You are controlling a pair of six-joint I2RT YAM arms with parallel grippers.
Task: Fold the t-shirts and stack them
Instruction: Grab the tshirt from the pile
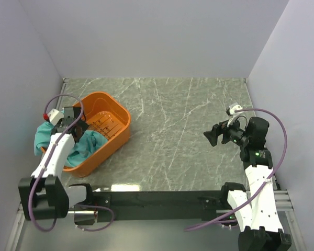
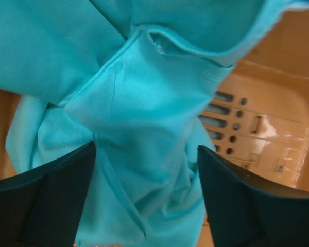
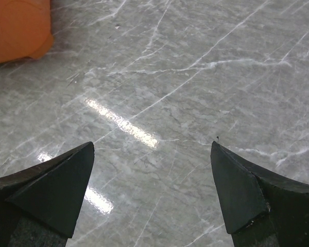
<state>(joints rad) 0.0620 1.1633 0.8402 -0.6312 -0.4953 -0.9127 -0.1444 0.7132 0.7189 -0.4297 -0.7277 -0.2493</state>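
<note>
I've got the left gripper (image 1: 75,127) down inside the orange basket (image 1: 115,112), jaws spread wide over a bunched ridge of the t-shirt (image 2: 129,103); whether they touch the cloth I can't tell. The shirt sits crumpled in the near-left part of the basket, with part of it spilling over the left rim towards the side wall (image 1: 21,78). The right gripper (image 3: 152,149) hangs spread as well, holding nothing, over bare table (image 1: 172,130) well apart from the basket. My worry: if I close on this ridge I probably catch several layers, and the shirt comes up as a wad that's hard to spread flat. The thin cloth could also snag on the slotted floor or the rim and drag the light basket along, maybe tip it. Room is tight on the left, with the wall close beside the basket. All the open marble lies between the basket and the right arm, so I'd carry the shirt that way
</note>
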